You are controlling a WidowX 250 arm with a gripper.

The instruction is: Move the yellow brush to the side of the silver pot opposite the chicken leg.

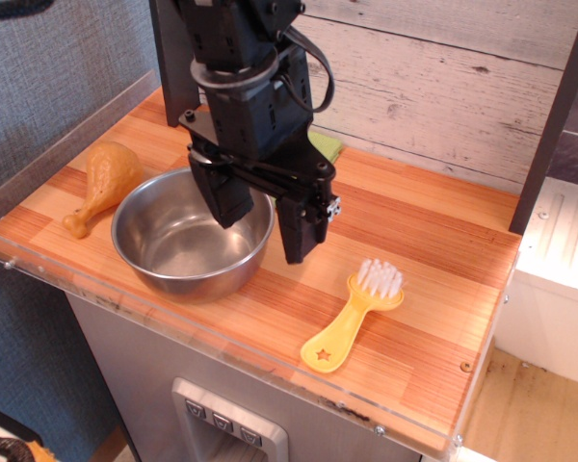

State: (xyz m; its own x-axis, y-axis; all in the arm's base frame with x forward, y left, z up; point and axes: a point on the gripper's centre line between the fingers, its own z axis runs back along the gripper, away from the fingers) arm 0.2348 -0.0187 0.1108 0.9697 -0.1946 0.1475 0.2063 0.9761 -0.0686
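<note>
The yellow brush (352,319) lies flat on the wooden counter to the right of the silver pot (192,231), white bristles toward the back, star-cutout handle toward the front edge. The chicken leg (103,183) lies to the left of the pot, touching or nearly touching its rim. My gripper (263,219) is open and empty, raised over the pot's right rim, with one finger (223,197) over the bowl and the other finger (301,229) outside it. It is well apart from the brush.
A green cloth (326,145) lies at the back, mostly hidden behind my arm. A dark post (172,58) stands at the back left and another (555,115) at the right. A clear plastic lip (222,346) runs along the counter's front edge.
</note>
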